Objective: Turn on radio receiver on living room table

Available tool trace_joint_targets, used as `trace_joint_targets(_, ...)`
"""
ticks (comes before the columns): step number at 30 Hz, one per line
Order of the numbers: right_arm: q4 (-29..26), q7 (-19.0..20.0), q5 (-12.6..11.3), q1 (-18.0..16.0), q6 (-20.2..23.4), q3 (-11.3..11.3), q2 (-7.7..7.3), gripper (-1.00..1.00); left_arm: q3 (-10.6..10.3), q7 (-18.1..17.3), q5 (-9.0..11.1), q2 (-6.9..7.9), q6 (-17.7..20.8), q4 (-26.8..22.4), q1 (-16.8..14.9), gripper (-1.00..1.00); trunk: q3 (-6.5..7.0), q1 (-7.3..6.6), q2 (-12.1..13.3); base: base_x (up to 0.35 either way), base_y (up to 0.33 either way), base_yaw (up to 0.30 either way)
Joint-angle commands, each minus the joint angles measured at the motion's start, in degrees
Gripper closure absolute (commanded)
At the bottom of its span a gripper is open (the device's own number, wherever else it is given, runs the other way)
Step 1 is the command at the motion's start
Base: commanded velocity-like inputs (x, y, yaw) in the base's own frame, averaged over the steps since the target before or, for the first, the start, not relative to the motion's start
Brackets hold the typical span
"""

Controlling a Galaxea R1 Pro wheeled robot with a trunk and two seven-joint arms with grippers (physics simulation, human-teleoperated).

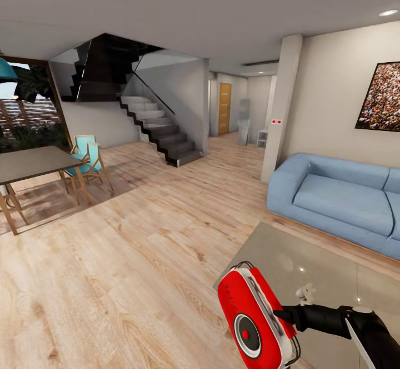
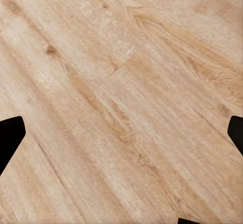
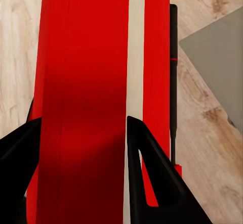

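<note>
**Inspector:** Where was the radio receiver (image 1: pixel 255 324)?

**Assistant:** At the near-left corner of the table (image 1: pixel 333 280), tilted, dial face toward the floor side. The right gripper (image 1: pixel 280 316) had its two black fingers (image 3: pixel 147 183) closed on the red body, one on either side, as seen in the right wrist view (image 3: pixel 86 97).

**Inspector:** The left gripper (image 2: pixel 121 133)?

**Assistant:** Jaws spread wide over the bare plank floor (image 2: pixel 121 82), holding nothing.

**Inspector:** Surroundings?

**Assistant:** A light-blue sofa (image 1: pixel 339 197) stood just beyond the table on the right, under a framed crowd picture (image 1: pixel 380 97). A pillar (image 1: pixel 283 108) rose at the sofa's left end. Far left, a dining table (image 1: pixel 33 163) with teal chairs (image 1: pixel 89 155); a staircase (image 1: pixel 158 127) behind them; an orange door (image 1: pixel 224 108) down the corridor.

**Inspector:** Obstructions?

**Assistant:** The radio and right arm covered the table's near corner.
</note>
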Motion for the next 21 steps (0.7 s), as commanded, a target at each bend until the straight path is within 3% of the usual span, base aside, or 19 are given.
trace_joint_targets(1, -0.03, 0.1, -0.29, -0.01, 0.06, -0.01, 0.0, 1.0, 0.0, -0.16, 0.01, 0.0, -0.02, 0.0, 0.0, -1.0, 0.0, 0.0, 0.0, 0.0, 0.0, 0.0)
trace_joint_targets(6, -0.21, 0.52, -0.27, -0.01, -0.02, 0.02, 0.0, 1.0, -0.21, 0.13, -0.08, -1.35, 0.1, 0.0, 0.0, -1.0, 0.0, 0.0, 0.0, 0.0, 0.0, 0.0)
trace_joint_targets(9, -0.96, 3.16, -0.34, -0.01, 0.16, 0.0, -0.01, 1.0, -0.38, 0.17, -0.15, -2.5, 0.13, -0.02, 0.0, -1.0, 0.0, 0.0, 0.0, 0.0, 0.0, 0.0)
trace_joint_targets(14, -2.64, 5.59, -0.37, -0.01, 0.37, -0.12, -0.06, 1.0, -0.57, -0.8, -0.21, -2.95, 0.26, -1.05, 0.0, -1.0, 0.0, 0.0, 0.0, 0.0, 0.0, 0.0)
trace_joint_targets(15, -2.88, 5.89, -0.37, -0.01, 0.39, -0.24, -0.12, 1.0, -0.59, -1.25, -0.32, -3.01, 0.33, -1.96, 0.0, 1.0, 0.0, 0.0, 0.0, 0.0, 0.0, 0.0)
trace_joint_targets(21, -3.19, 6.26, -0.57, -0.01, 0.16, -0.54, -0.41, 1.0, -0.43, -1.39, -0.48, -2.46, 0.24, -6.57, 0.0, 1.0, 0.0, 0.0, 0.0, 0.0, 0.0, 0.0)
